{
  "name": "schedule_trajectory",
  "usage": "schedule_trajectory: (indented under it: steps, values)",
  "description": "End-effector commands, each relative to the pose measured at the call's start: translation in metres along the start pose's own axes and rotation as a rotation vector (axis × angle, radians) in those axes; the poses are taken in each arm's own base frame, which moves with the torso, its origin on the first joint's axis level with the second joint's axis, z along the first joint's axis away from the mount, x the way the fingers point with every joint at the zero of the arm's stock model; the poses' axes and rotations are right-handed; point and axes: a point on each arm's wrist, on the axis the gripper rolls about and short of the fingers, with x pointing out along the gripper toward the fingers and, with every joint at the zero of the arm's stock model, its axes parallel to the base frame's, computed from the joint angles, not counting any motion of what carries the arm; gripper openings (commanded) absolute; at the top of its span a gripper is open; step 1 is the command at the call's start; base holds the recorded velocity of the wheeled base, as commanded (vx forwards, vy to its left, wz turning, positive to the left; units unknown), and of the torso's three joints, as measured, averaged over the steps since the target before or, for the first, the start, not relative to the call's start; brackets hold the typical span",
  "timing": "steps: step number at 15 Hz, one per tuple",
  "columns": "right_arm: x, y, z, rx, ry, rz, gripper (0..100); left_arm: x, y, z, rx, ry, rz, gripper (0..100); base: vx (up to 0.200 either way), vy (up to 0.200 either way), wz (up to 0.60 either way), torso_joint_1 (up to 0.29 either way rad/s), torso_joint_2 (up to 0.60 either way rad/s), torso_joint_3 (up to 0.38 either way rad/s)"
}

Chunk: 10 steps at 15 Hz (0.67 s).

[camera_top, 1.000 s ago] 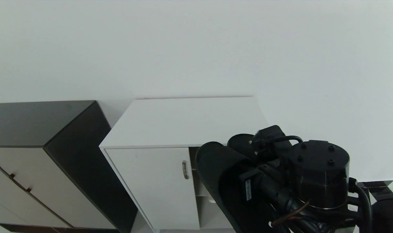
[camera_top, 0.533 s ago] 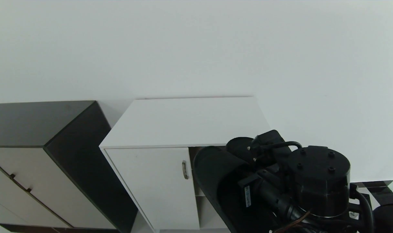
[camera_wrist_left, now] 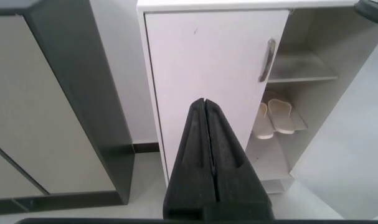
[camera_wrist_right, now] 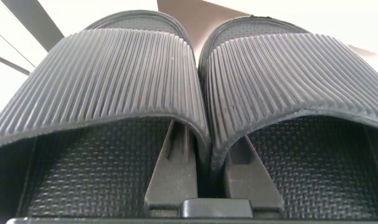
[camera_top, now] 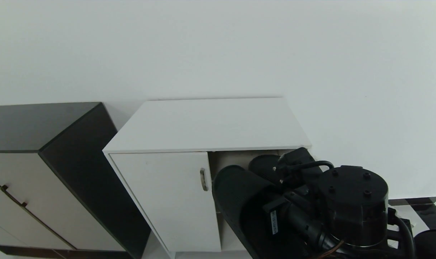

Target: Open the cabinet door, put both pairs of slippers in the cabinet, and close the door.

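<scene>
Black slippers (camera_wrist_right: 126,74): we have the pair side by side, ribbed straps up, in the right tool (camera_wrist_right: 206,149). One finger sits under each strap and they pinch the two adjoining inner walls together. In the head view the pair (camera_top: 239,194) hangs in front of the open right half of the white cabinet (camera_top: 207,122), toes toward the opening, just below the top panel. We can't tell whether the toes are past the front edge.

Second pair: pale slippers (camera_wrist_left: 279,117) are inside the cabinet on a lower shelf, side by side, toes in. An upper shelf (camera_wrist_left: 301,65) sits above them.

The cabinet's left door (camera_top: 164,198) is closed, with its metal handle (camera_top: 203,179) upright at the inner edge, next to the opening.

Left tool (camera_wrist_left: 204,112): fingers pressed together, nothing between them. It is held low in front of the closed left door, apart from it.

A dark cabinet (camera_top: 41,126) with pale fronts stands just left of the white one, with a narrow gap between them. Both back onto a plain white wall (camera_top: 218,46).
</scene>
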Motion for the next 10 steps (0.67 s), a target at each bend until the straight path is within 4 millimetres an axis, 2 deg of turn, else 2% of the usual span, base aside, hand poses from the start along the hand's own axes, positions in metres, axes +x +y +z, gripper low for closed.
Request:
schedule_trajectory:
  steps: [1,10]
  values:
    - [-0.0005,0.0010,-0.0021,-0.005,0.006,0.004,0,0.0001,0.0000,0.0000,0.000,0.001,0.000,0,0.000,0.000,0.00,-0.227,0.55,0.310]
    - [-0.0007,0.0026,-0.0047,-0.011,0.014,0.007,0,0.0001,0.0000,0.0000,0.000,0.001,0.000,0,0.000,0.000,0.00,-0.210,0.53,0.319]
